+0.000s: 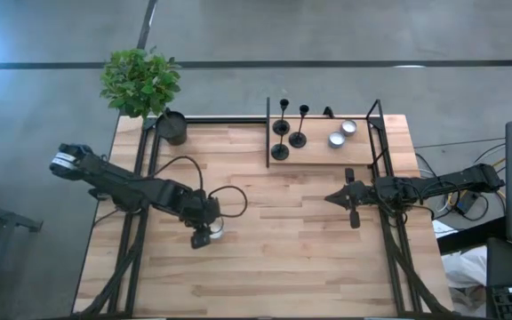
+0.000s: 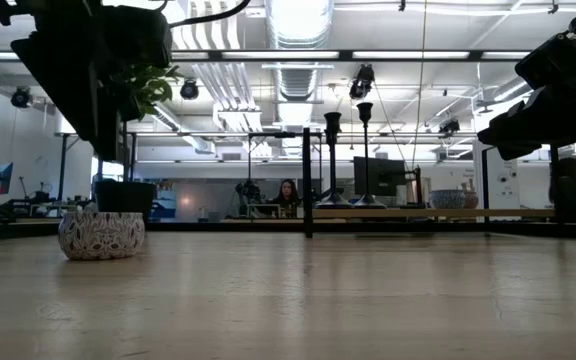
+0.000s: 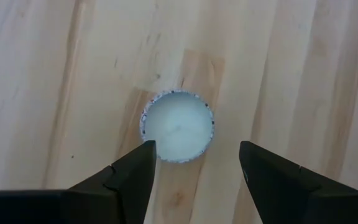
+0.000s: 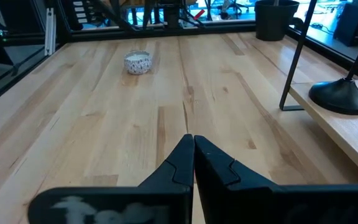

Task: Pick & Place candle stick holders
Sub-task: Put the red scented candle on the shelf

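Two black candle stick holders (image 1: 280,127) (image 1: 298,140) stand upright by their round bases on a raised wooden shelf (image 1: 363,153) at the table's far side. A third dark round base (image 1: 279,152) sits beside them. They also show in the low view (image 2: 332,160). My left gripper (image 3: 194,155) is open and points down just above a small white patterned candle cup (image 3: 178,126) that stands on the table (image 1: 216,228). Its fingers are clear of the cup. My right gripper (image 4: 192,146) is shut and empty, hovering mid-right (image 1: 334,197), near the shelf.
Two small white cups (image 1: 348,127) (image 1: 336,140) sit on the shelf. A black metal frame (image 1: 268,133) borders the shelf. A dark pot (image 1: 172,127) with a green plant (image 1: 140,82) stands at the far left. Bare wood lies toward the table's near edge.
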### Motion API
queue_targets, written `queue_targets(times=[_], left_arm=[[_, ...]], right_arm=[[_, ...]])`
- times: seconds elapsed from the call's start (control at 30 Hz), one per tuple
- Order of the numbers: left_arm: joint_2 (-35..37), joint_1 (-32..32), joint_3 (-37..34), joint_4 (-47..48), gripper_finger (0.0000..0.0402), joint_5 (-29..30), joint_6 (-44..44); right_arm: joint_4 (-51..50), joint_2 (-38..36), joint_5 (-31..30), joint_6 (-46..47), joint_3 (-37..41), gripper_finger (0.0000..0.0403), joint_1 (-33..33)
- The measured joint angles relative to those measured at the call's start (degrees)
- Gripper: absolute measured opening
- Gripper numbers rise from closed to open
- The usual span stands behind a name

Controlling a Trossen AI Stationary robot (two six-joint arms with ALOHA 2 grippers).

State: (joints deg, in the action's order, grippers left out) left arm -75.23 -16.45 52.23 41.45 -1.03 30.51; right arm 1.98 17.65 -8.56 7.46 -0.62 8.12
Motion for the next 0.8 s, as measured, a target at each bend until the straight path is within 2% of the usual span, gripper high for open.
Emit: queue_targets(times=[0.13,0.47,0.6,0.8], left_arm=[[0.2,0.3,0.0,0.7,0.0255,-1.8,0.0],[0.2,-0.3,-4.4,1.1,0.0343,-5.9,1.2],[0.2,-0.3,-6.7,0.9,0.0349,-5.8,1.2],[0.2,-1.5,-11.8,-1.5,0.0335,-4.7,-0.5]], right_arm=[[0.0,0.0,0.0,0.0,0.0,0.0009,0.0],[0.0,0.0,0.0,0.0,0.0,0.0009,0.0],[0.0,0.0,0.0,0.0,0.0,0.0009,0.0],[0.0,0.0,0.0,0.0,0.0,0.0009,0.0]])
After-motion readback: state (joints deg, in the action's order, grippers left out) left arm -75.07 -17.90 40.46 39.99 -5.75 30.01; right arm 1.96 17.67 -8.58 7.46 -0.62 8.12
